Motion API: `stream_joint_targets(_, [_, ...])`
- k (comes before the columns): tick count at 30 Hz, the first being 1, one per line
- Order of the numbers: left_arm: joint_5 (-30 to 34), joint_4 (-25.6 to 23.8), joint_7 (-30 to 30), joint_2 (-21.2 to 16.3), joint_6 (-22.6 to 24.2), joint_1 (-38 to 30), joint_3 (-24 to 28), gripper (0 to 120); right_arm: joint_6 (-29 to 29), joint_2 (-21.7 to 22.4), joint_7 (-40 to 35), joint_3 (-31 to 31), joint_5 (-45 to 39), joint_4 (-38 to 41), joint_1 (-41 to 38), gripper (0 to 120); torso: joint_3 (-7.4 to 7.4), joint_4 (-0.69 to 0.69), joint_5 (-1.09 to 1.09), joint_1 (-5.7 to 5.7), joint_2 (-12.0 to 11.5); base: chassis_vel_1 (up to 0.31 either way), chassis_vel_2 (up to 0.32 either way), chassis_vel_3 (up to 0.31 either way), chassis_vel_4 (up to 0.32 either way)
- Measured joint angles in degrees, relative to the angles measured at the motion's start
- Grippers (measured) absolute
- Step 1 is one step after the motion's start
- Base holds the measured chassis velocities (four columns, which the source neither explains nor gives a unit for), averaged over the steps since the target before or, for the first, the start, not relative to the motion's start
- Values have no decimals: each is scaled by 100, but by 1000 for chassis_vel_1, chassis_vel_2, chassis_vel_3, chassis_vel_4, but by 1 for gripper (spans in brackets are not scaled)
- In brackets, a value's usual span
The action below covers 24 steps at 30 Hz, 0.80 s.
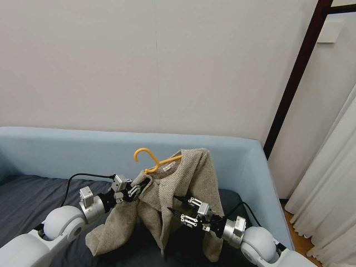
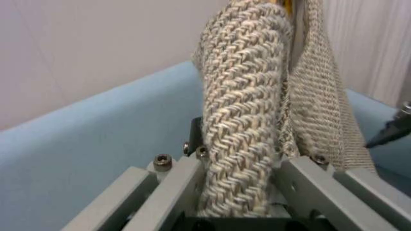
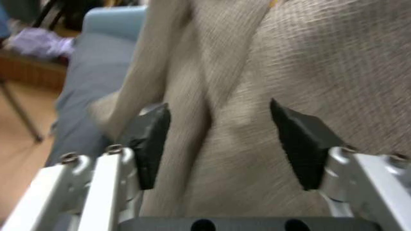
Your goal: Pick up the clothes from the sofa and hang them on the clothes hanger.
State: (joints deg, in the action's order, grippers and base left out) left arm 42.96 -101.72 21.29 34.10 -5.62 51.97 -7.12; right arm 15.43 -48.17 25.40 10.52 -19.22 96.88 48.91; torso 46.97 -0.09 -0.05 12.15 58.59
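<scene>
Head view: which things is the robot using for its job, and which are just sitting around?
For the job:
sweater, partly on the hanger
hanger, orange
sofa
left gripper, shut on the sweater
right gripper, open, facing the sweater

Just there:
wall
curtain
door frame

Pale-blue sofa (image 1: 67,153) — dark grey seat (image 1: 25,194).
</scene>
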Motion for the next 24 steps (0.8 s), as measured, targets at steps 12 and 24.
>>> stream_joint_targets(12, [-439,-227,-225,-476,-90,480,-730,4,-413,184,-2238,187,-1034,1325,-169,100,-1,2,-1,0,1,0,0,0,0])
stream_joint_targets(24, [-464,-285,-381,-674,40,626,-704,4,-2026,-186,-4966,1501,-1405,1955,-1332,100,-1,1,-1,0,0,0,0,0,0])
